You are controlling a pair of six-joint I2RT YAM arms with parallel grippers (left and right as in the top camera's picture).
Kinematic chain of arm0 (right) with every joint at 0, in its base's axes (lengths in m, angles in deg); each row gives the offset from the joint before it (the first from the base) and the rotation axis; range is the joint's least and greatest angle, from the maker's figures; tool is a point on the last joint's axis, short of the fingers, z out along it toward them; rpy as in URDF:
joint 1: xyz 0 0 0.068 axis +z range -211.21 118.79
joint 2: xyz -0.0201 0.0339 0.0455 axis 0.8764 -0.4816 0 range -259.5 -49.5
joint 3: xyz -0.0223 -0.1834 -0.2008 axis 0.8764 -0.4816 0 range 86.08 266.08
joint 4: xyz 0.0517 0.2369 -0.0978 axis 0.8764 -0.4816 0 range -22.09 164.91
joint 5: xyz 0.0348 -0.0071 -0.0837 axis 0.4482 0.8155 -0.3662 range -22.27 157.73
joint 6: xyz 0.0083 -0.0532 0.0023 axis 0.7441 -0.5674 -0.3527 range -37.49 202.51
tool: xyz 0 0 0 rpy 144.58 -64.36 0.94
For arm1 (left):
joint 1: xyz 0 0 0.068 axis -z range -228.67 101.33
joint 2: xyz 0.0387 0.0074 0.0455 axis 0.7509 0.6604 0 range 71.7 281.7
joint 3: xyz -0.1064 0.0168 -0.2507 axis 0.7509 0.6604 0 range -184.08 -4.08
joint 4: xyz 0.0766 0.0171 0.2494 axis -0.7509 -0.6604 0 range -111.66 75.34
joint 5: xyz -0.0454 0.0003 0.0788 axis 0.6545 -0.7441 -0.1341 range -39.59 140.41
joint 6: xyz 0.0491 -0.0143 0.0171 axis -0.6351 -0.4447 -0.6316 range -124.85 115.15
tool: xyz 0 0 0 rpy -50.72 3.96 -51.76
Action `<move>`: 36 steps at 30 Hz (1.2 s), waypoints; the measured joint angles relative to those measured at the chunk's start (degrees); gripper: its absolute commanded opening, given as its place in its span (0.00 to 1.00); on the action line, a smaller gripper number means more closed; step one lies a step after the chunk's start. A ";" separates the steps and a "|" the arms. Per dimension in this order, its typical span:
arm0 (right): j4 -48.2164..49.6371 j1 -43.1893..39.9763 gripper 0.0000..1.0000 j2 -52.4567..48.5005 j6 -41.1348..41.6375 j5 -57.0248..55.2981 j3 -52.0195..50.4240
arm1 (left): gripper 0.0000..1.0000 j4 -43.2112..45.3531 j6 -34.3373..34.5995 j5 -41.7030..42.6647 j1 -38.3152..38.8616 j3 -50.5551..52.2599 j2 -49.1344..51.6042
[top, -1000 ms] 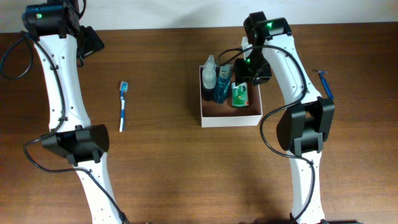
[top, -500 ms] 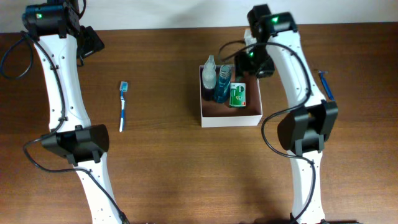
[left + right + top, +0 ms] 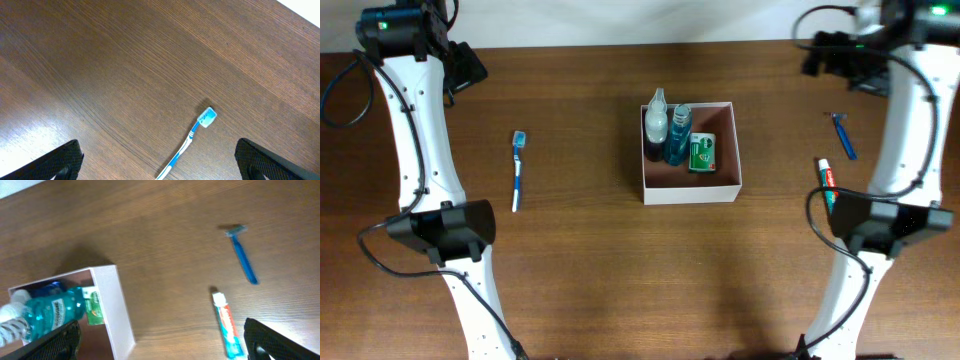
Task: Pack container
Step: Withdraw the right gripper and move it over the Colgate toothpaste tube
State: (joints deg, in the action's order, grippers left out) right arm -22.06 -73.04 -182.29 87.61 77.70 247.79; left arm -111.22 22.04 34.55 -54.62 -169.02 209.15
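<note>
The dark brown wooden table [image 3: 620, 280] shows a fine lengthwise grain, and a wide stretch of it lies nearest the arm bases. Farther in, on the right, a red-and-white toothpaste tube [image 3: 827, 180] lies beside the right arm. The container [image 3: 690, 192] sits near the table's middle, square with white walls and a pinkish-brown floor. At its far side stand a clear spray bottle [image 3: 656, 115] and a blue mouthwash bottle [image 3: 676, 135], touching each other. A green packet [image 3: 702, 153] lies just right of them. The near half of its floor is bare.

Well to the left, a blue-and-white toothbrush [image 3: 517, 172] lies alone on the wood, head pointing away. A blue razor [image 3: 843, 135] lies to the right, just beyond the toothpaste.

At the far edge the left gripper [image 3: 157, 162] hangs above the wood with its fingers spread wide, holding nothing. The right gripper [image 3: 162, 342] is likewise released and empty, well right of the container. Past the table's far edge runs a plain white backdrop.
</note>
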 measured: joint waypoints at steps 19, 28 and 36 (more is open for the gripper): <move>5.88 -14.40 0.99 23.61 -17.77 -2.69 -52.11 | 0.99 0.31 0.00 0.00 0.00 0.00 0.00; 17.68 -14.45 0.99 22.05 -22.16 -2.69 -56.08 | 0.99 0.33 0.00 0.00 0.00 0.00 0.00; 23.71 -13.07 0.99 22.05 -23.58 -3.54 -60.46 | 0.99 0.33 0.00 0.00 0.00 0.00 0.00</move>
State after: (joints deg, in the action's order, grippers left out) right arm 1.65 -86.11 -160.24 64.03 74.16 187.33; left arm -110.89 22.04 34.55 -54.62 -169.02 209.15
